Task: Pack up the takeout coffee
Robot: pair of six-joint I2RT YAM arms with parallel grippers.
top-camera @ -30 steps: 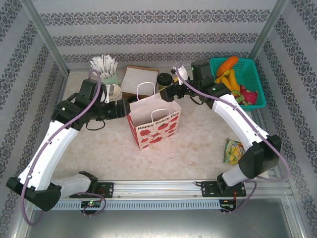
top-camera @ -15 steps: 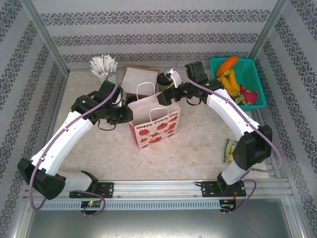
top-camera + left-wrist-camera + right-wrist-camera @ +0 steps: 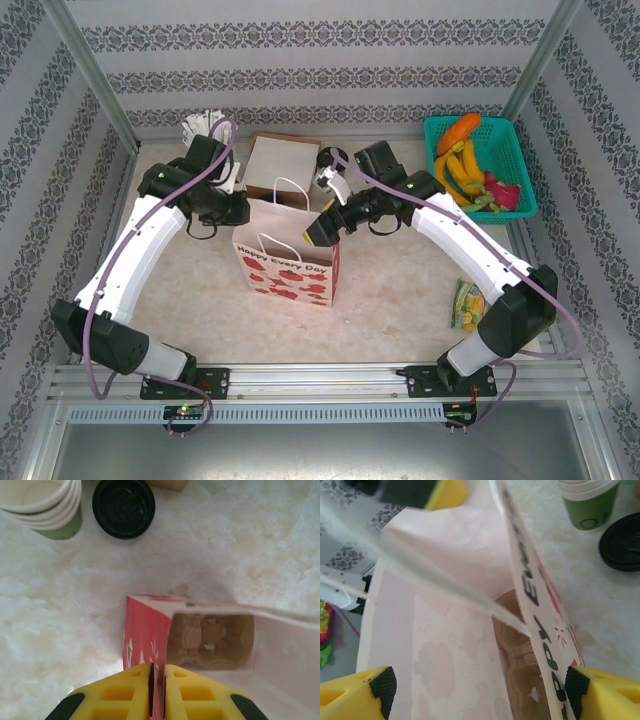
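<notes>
The pale marbled worktop (image 3: 400,290) carries a red-and-white printed paper bag (image 3: 290,275), which stands upright between the two claws with its mouth open.

The left claw (image 3: 158,672) is pinched narrow on the bag's near wall, with the paper edge caught between its yellow fingers. The right claw (image 3: 480,687) is spread wide over the bag's mouth and holds nothing. The lettered wall passes just inside one of its fingers.

Below both claws, at the bottom of the bag, lies a brown moulded-pulp cup holder (image 3: 210,640), and its wells look empty.

The takeout coffee (image 3: 327,157) stands on the worktop behind the right claw, toward the back wall. It is outside the bag and neither claw touches it.

Ahead of the left claw, a round black lid (image 3: 123,507) sits just beside a stack of cream paper cups (image 3: 42,500). Whether a cup stands under that lid I cannot tell.

As I judge it, the task is at an early stage. The bag is being steadied and spread, and the holder seems to be in place. Picking up the coffee and lowering it into the bag are not yet done.
</notes>
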